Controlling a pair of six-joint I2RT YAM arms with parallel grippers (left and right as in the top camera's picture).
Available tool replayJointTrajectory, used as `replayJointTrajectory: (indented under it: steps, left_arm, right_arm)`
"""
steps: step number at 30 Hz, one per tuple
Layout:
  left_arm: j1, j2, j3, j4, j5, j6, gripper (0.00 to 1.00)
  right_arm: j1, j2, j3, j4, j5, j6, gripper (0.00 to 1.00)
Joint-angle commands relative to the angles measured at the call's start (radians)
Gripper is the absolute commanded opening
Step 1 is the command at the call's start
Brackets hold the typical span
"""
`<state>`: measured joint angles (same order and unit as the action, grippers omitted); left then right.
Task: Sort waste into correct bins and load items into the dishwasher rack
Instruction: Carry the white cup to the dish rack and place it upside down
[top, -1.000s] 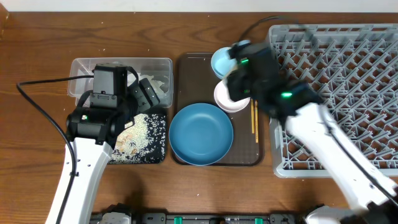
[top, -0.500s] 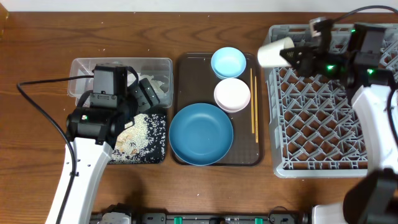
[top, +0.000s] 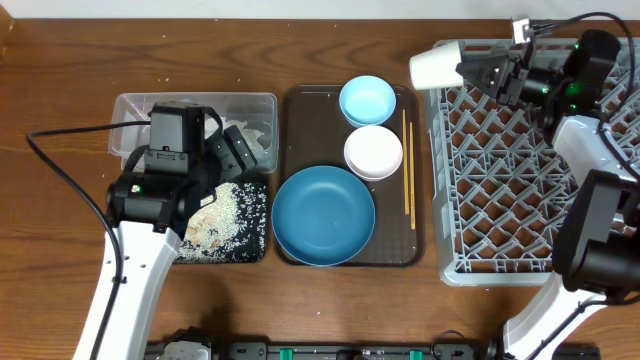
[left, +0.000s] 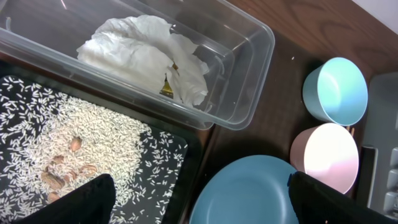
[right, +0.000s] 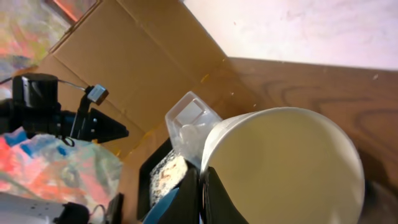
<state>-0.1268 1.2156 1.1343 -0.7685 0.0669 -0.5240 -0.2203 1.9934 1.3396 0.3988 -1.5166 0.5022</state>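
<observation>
So our right claw pinches the cup at the rack's corner, bowls and chopsticks on the tray beside, left claw spread above rice.

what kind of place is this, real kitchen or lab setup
Probably a robot test bench staged for dish clearing, not a real kitchen: a grey dishwasher rack sits on a wooden table beside a brown tray of bowls, and a cardboard panel shows beyond it in the right wrist view.
</observation>
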Motion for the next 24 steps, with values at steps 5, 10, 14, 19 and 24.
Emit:
replayJointTrajectory:
  steps: [5, 10, 14, 19, 24]
  left_arm:
    - [0.003, -0.007, 0.022, -0.001, -0.019, 0.002, 0.91]
    - [0.003, -0.007, 0.022, -0.001, -0.019, 0.002, 0.91]
    - [0.003, -0.007, 0.022, -0.001, -0.019, 0.002, 0.91]
    - [0.003, -0.007, 0.022, -0.001, -0.019, 0.002, 0.91]
    - [0.003, -0.007, 0.022, -0.001, -0.019, 0.002, 0.91]
  right_arm:
    - [-0.049, 0.067, 0.009, 0.010, -0.043, 0.058, 0.01]
    - [-0.056, 0.130, 0.009, 0.009, -0.019, 0.066, 0.01]
    - [-0.055, 0.173, 0.009, 0.010, 0.016, 0.068, 0.01]
    - [-0.060, 0.187, 0.009, 0.023, 0.024, 0.061, 0.01]
    - [-0.065, 0.187, 0.009, 0.028, 0.027, 0.057, 0.01]
